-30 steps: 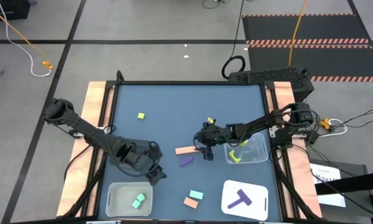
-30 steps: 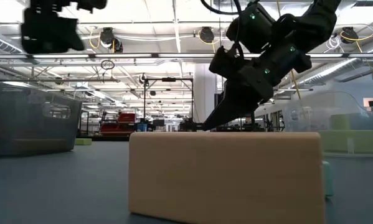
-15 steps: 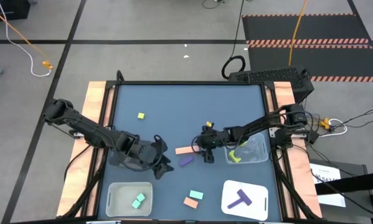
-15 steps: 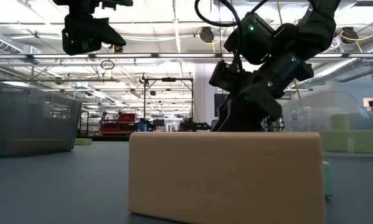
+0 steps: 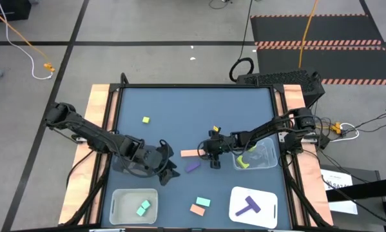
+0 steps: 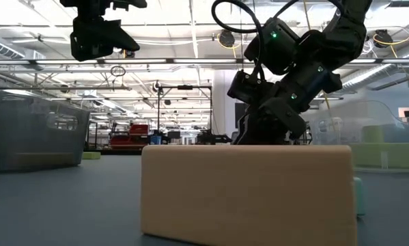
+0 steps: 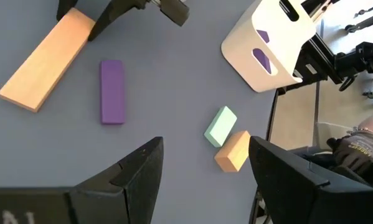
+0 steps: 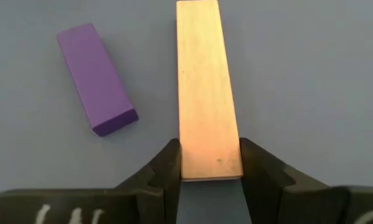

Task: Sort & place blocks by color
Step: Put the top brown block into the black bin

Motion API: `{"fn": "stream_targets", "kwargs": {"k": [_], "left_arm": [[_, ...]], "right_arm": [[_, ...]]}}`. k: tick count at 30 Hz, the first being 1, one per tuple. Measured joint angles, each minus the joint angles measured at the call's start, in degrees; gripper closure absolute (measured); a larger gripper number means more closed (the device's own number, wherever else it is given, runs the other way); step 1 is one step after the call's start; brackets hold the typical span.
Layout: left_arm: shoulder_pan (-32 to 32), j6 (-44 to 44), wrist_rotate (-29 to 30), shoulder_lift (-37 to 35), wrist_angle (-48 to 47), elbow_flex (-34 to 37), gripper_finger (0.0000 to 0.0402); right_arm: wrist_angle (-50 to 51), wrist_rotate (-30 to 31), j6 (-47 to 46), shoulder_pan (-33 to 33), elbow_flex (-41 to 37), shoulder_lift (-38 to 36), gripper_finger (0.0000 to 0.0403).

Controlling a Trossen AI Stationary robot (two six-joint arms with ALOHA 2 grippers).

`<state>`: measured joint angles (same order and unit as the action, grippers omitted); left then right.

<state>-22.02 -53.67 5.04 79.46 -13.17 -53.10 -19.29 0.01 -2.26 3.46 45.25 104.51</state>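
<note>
Right end effector [image 8: 208,163] clenched on the salmon-orange bar [image 8: 205,93] end; off-centre grip risks pivoting toward the purple block [image 8: 96,87] at 10 o'clock.

Lighting: bright, even, from ceiling fixtures [image 6: 226,35] overhead in the low view. Shadows: soft and short beneath the arms on the blue surface [image 5: 180,109]. Glare: none on the matte top; a mild sheen on the white tray [image 7: 270,43]. Focus: the near salmon-orange block [image 6: 248,195] is sharp, the hall behind no sharper. Wrist views crisp; purple bar [image 8: 96,78] clearly edged.
</note>
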Motion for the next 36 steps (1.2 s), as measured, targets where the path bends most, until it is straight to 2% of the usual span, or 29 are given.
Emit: {"fn": "stream_targets", "kwargs": {"k": [7, 12, 21, 24, 30, 32, 36], "left_arm": [[0.0, 0.0, 0.0, 0.0, 0.0, 0.0, 0.0165], [0.0, 1.7, 2.0, 0.0, -0.1, 0.0, 0.0165], [0.8, 6.1, 14.6, 0.0, 0.0, 0.0, 0.0165], [1.7, 7.7, 20.3, 0.0, 0.2, 0.0, 0.0165], [4.1, 11.4, 28.1, 0.0, 3.7, 0.0, 0.0165], [5.1, 13.9, 29.0, 0.0, 7.2, 0.0, 0.0165], [7.3, 22.1, 29.5, 0.0, 18.0, 0.0, 0.0165]], "right_arm": [[1.4, 0.3, 0.0, -1.1, -0.2, -2.0, 0.0292], [1.1, 6.6, 3.1, -3.0, -0.2, -9.3, 0.0292], [-1.9, 16.4, 11.7, -4.6, -0.2, -24.7, 0.0292], [-4.7, 16.7, 15.2, -4.6, -0.2, -28.1, 0.0292], [-10.7, 16.5, 25.3, -4.6, -0.1, -30.9, 0.0292], [-12.0, 16.8, 29.6, -4.5, -0.1, -30.9, 0.0292], [-12.0, 21.7, 36.6, -4.5, -0.1, -30.1, 0.0292]]}}
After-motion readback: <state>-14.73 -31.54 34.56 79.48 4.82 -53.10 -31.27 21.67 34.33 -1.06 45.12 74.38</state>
